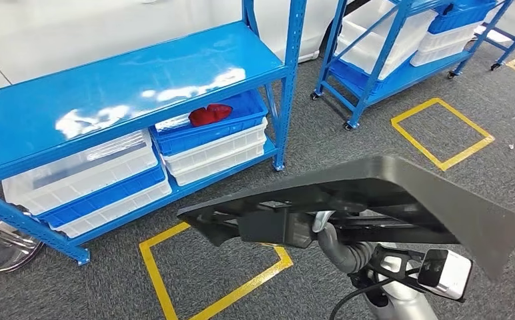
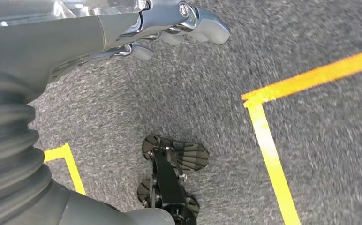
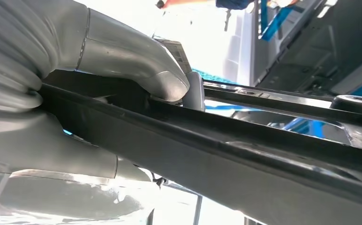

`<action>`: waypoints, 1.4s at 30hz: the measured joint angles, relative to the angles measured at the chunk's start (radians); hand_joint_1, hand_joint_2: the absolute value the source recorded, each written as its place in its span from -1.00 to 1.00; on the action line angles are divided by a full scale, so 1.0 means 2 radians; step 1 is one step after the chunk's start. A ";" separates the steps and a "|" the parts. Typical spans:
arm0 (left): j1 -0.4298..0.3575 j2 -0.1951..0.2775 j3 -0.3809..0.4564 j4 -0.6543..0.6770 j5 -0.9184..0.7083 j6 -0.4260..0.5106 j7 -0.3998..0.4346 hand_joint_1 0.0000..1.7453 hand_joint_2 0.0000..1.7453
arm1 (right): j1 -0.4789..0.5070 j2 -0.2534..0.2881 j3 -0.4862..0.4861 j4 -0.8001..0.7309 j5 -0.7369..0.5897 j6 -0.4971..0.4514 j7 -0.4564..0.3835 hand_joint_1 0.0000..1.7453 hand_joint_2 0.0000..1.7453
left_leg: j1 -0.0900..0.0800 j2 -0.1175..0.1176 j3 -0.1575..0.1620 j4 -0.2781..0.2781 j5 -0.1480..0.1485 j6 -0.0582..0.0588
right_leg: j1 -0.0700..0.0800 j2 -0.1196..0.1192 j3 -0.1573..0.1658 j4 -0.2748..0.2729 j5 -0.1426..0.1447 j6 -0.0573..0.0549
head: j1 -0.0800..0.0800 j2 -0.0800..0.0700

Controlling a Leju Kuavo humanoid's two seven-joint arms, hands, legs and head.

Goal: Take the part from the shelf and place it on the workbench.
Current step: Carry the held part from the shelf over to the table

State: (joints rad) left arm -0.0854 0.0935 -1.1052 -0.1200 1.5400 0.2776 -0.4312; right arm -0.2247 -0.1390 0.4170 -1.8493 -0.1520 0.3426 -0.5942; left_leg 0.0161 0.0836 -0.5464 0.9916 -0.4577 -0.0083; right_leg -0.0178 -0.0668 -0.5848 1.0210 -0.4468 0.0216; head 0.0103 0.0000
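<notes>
While our right hand [image 3: 99, 108] clenches the long black plastic part [image 1: 375, 193], its length lies crosswise before us; our left hand [image 2: 169, 28] hangs curled, holding nothing.

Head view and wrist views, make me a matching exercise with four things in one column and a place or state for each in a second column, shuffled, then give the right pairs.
Things:
1. large black plastic part
2. red object
3. left robot hand
4. yellow tape square

Places or states:
A. lies in a blue bin on the blue metal shelf
B. marked on the grey carpet floor
C. held by the right robot hand
D. holds nothing, above the carpet

Pairs: 1-C, 2-A, 3-D, 4-B
</notes>
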 joint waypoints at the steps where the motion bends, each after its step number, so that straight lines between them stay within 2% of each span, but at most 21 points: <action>1: 0.000 0.000 -0.001 0.000 0.000 0.000 0.000 -1.00 1.00 | -0.002 0.002 0.005 0.002 0.000 0.002 0.000 1.00 1.00 | -0.001 0.004 0.000 0.000 0.000 -0.004 | 0.002 -0.003 0.002 -0.007 0.000 -0.003 | 0.000 0.000; 3: -0.001 0.000 -0.002 0.000 0.000 0.003 0.000 -1.00 1.00 | -0.006 0.005 0.014 0.006 -0.004 0.007 -0.001 1.00 1.00 | -0.001 0.012 0.002 -0.001 0.000 -0.010 | 0.004 0.008 0.000 -0.007 0.003 -0.010 | -0.001 0.000; 5: -0.003 0.000 -0.004 0.000 0.001 0.005 -0.001 -1.00 1.00 | -0.012 0.007 0.019 0.008 -0.012 0.013 -0.001 1.00 1.00 | 0.001 0.002 -0.002 0.011 -0.012 -0.015 | 0.002 0.018 0.000 -0.012 0.007 -0.017 | -0.002 0.000; 8: -0.001 0.000 -0.007 0.000 0.000 0.004 -0.004 -1.00 1.00 | -0.024 0.010 0.021 0.011 -0.024 0.016 -0.001 1.00 1.00 | 0.003 -0.032 -0.042 0.103 -0.061 -0.017 | 0.003 0.034 -0.002 -0.014 0.011 -0.024 | -0.005 0.000; 10: 0.000 0.001 -0.008 0.000 0.000 0.003 -0.005 -1.00 1.00 | -0.027 0.010 0.021 0.012 -0.029 0.013 -0.001 1.00 1.00 | 0.002 -0.038 -0.064 0.148 -0.073 -0.017 | 0.005 0.047 -0.003 -0.013 0.012 -0.025 | -0.005 0.000; 11: 0.000 0.002 -0.009 0.000 -0.001 0.003 -0.006 -1.00 1.00 | -0.028 0.011 0.021 0.013 -0.031 0.010 -0.001 1.00 1.00 | 0.002 -0.040 -0.062 0.142 -0.063 -0.016 | 0.006 0.053 -0.004 -0.012 0.013 -0.025 | -0.005 0.000; 14: 0.000 0.004 -0.009 0.000 0.000 -0.001 -0.004 -1.00 1.00 | -0.035 0.013 0.020 0.012 -0.033 0.000 0.001 1.00 1.00 | 0.003 -0.060 -0.018 0.045 -0.013 -0.010 | 0.007 0.072 -0.005 -0.007 0.013 -0.023 | -0.005 0.000; 16: -0.001 0.006 -0.009 0.000 0.002 -0.003 0.001 -1.00 1.00 | -0.038 0.015 0.019 0.010 -0.033 -0.005 0.004 1.00 1.00 | 0.003 -0.075 -0.003 0.008 -0.004 -0.007 | 0.006 0.082 -0.009 -0.005 0.014 -0.018 | -0.005 0.000; 18: -0.001 0.006 -0.009 0.000 0.005 -0.004 0.008 -1.00 1.00 | -0.037 0.016 0.017 0.008 -0.033 -0.009 0.006 1.00 1.00 | 0.002 -0.069 -0.002 0.005 -0.003 -0.003 | 0.005 0.092 -0.013 -0.006 0.017 -0.010 | -0.005 0.000; 19: -0.002 0.006 -0.009 0.000 0.006 -0.004 0.010 -1.00 1.00 | -0.037 0.016 0.016 0.008 -0.033 -0.011 0.006 1.00 1.00 | 0.002 -0.063 -0.001 0.003 -0.001 0.000 | 0.005 0.088 -0.014 -0.005 0.017 -0.007 | -0.005 0.000; 21: -0.003 0.007 -0.009 0.000 0.008 -0.004 0.015 -1.00 1.00 | -0.037 0.016 0.012 0.007 -0.034 -0.013 0.006 1.00 1.00 | 0.003 -0.051 0.000 -0.002 0.003 0.006 | 0.006 0.066 -0.027 0.019 0.001 -0.004 | -0.003 0.000; 23: -0.001 0.007 -0.009 0.000 0.010 -0.004 0.018 -1.00 1.00 | -0.038 0.016 0.008 0.010 -0.040 -0.012 0.002 1.00 1.00 | 0.002 -0.039 -0.001 -0.003 0.004 0.009 | 0.005 0.043 -0.056 0.082 -0.031 -0.001 | 0.000 0.000; 25: 0.001 0.007 -0.009 0.000 0.011 -0.003 0.021 -1.00 1.00 | -0.038 0.014 0.003 0.016 -0.048 -0.009 -0.003 1.00 1.00 | 0.001 -0.026 -0.002 -0.002 0.003 0.009 | 0.003 0.038 -0.081 0.133 -0.048 0.002 | 0.000 0.000; 27: 0.001 0.007 -0.009 0.000 0.011 -0.001 0.024 -1.00 1.00 | -0.038 0.012 -0.001 0.024 -0.053 -0.005 -0.008 1.00 1.00 | 0.001 -0.014 -0.003 -0.001 0.003 0.008 | 0.001 0.034 -0.068 0.111 -0.031 0.002 | 0.000 0.000; 29: 0.001 0.007 -0.009 0.000 0.011 0.003 0.025 -1.00 1.00 | -0.039 0.011 -0.005 0.030 -0.055 -0.001 -0.012 1.00 1.00 | 0.000 -0.005 -0.001 -0.001 0.001 0.005 | 0.003 0.013 -0.027 0.039 -0.003 -0.001 | 0.000 0.000; 31: 0.001 0.007 -0.009 0.000 0.012 0.006 0.024 -1.00 1.00 | -0.038 0.010 -0.008 0.033 -0.056 0.000 -0.016 1.00 1.00 | -0.003 0.004 0.000 0.000 -0.001 0.000 | 0.006 -0.002 -0.006 -0.003 0.006 -0.007 | -0.001 0.000; 34: 0.001 0.006 -0.009 0.000 0.011 0.006 0.024 -1.00 1.00 | -0.027 0.005 -0.012 0.028 -0.057 -0.001 -0.018 1.00 1.00 | -0.002 0.013 0.004 0.000 -0.004 -0.009 | 0.008 0.009 -0.006 -0.009 0.007 -0.016 | -0.001 0.000; 36: 0.001 0.006 -0.010 0.000 0.011 0.004 0.024 -1.00 1.00 | -0.019 0.004 -0.013 0.021 -0.055 -0.002 -0.020 1.00 1.00 | 0.000 -0.005 -0.004 0.021 -0.021 -0.014 | 0.006 0.020 -0.005 -0.013 0.011 -0.022 | -0.002 0.000; 38: 0.003 0.005 -0.010 0.000 0.011 0.001 0.024 -1.00 1.00 | -0.017 0.004 -0.013 0.016 -0.052 -0.004 -0.019 1.00 1.00 | 0.002 -0.031 -0.031 0.082 -0.055 -0.017 | 0.005 0.032 -0.006 -0.014 0.013 -0.027 | -0.003 0.000; 40: 0.004 0.005 -0.010 0.000 0.010 0.000 0.026 -1.00 1.00 | -0.015 0.004 -0.013 0.011 -0.049 -0.008 -0.013 1.00 1.00 | 0.002 -0.038 -0.059 0.142 -0.076 -0.017 | 0.007 0.046 -0.006 -0.013 0.013 -0.028 | -0.004 0.000; 42: 0.004 0.004 -0.011 0.000 0.010 -0.002 0.030 -1.00 1.00 | -0.015 0.004 -0.013 0.005 -0.049 -0.012 0.000 1.00 1.00 | 0.002 -0.040 -0.058 0.134 -0.059 -0.015 | 0.008 0.060 -0.005 -0.012 0.013 -0.028 | -0.004 0.000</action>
State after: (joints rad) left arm -0.0764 0.1024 -1.1281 -0.1202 1.5608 0.2741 -0.3721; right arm -0.2538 -0.1317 0.3918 -1.8400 -0.2502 0.3188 -0.5951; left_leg 0.0195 0.0034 -0.6623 1.2604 -0.5750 -0.0381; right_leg -0.0010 0.0532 -0.5953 0.9970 -0.4210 -0.0348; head 0.0028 0.0000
